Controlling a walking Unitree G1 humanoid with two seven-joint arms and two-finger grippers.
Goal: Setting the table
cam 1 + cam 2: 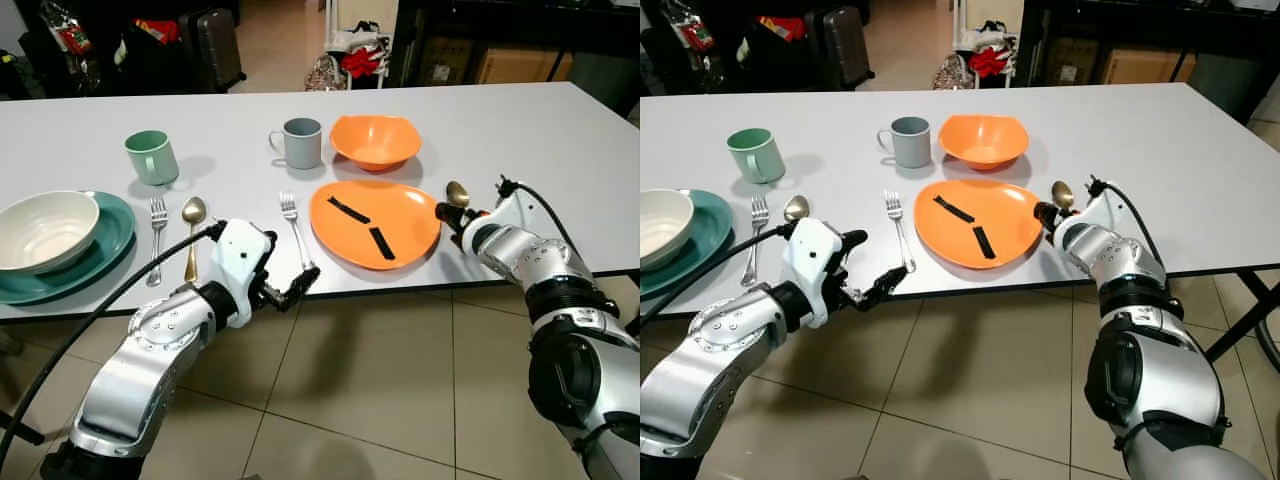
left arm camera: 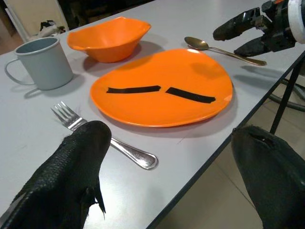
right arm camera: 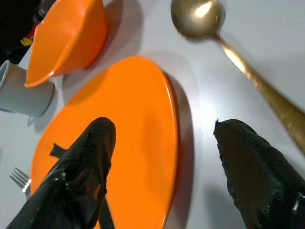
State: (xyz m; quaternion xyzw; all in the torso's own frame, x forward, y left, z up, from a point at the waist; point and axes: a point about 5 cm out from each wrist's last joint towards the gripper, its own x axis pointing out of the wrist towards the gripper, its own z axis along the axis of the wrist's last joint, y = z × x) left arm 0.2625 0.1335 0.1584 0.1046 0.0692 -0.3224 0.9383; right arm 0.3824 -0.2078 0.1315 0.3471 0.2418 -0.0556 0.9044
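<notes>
Left eye view: the right gripper (image 1: 447,212) sits at the right rim of the orange plate (image 1: 375,223), with the gold spoon (image 1: 457,192) just beyond it, bowl pointing away from the robot and handle running back under the gripper; the right arm is plainly the nearer. The left gripper (image 1: 300,283) hangs off the worktop (image 1: 520,130) edge below the fork (image 1: 293,222).

Right eye view: the orange bowl (image 1: 983,139) and grey mug (image 1: 907,141) stand behind the plate; a second setting lies well to the left.

Left wrist view: left fingers (image 2: 71,176) are spread and empty; the fork is bright steel, the plate smooth and glossy with two black strips.

Right wrist view: right fingers (image 3: 81,176) are parted and hold nothing, straddling the plate rim; the spoon's handle passes just beside one finger, polished brass-coloured metal, thin and likely slippery.
</notes>
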